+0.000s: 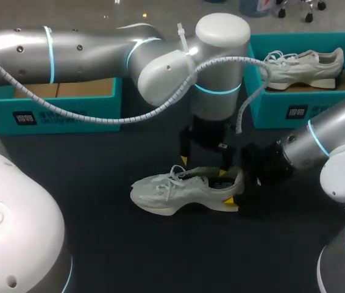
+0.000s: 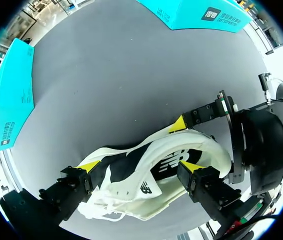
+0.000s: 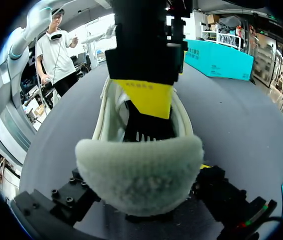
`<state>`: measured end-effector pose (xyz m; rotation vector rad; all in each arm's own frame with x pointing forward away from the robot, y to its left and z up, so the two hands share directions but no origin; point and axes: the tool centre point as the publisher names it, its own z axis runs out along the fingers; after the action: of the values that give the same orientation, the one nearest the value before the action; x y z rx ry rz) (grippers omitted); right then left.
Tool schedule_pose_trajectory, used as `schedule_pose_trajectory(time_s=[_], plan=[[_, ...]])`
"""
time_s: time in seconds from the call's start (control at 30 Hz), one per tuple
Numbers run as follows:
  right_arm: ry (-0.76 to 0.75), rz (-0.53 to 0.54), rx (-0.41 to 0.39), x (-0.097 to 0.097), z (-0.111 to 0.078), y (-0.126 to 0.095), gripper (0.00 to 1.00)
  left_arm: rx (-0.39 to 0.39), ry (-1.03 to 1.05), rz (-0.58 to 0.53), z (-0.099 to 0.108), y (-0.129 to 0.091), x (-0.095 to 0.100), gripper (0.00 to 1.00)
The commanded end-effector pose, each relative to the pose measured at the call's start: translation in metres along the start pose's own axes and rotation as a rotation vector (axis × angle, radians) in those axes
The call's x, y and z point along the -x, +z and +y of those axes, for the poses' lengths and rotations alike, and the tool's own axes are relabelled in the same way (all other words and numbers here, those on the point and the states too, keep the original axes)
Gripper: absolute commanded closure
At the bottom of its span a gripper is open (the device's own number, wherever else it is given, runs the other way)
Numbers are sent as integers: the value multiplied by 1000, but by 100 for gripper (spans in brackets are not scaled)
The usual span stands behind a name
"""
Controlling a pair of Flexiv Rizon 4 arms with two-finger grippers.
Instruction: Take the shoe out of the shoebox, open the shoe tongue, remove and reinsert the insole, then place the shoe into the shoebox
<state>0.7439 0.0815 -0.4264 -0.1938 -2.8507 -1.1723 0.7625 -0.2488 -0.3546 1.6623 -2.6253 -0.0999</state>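
Fingers of the left gripper stand wide apart, clasping nothing. One tip is by the laces and the other is down inside the mouth of the shoe. The right gripper has the heel between its fingers and looks clamped on it from both sides. The shoe lies on the table at the middle of the head view, so the taking-out is done. The step in hand seems to be working the mouth open, or reaching for the insole. That appears to lie inside the shoe, dark with a pale mark; whether it has been out and back I cannot tell. Returning the shoe is left to do. At the upper left of the head view, the left box shows only its brown floor. At the upper right, the right box holds a second shoe.
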Motion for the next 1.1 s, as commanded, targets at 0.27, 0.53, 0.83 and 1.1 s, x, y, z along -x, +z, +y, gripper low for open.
schedule_pose_trajectory(time_s=[0.27,0.53,0.83,1.1], plan=[[0,-1,-2,-1,-2,5,100,15,24,-8,0,21,3,0],[0,-1,-2,-1,-2,5,100,32,23,-20,4,33,0,0],[0,-1,-2,-1,-2,5,100,76,-78,-72,19,33,16,0],[0,-1,-2,-1,-2,5,100,99,-219,-128,34,23,26,0]])
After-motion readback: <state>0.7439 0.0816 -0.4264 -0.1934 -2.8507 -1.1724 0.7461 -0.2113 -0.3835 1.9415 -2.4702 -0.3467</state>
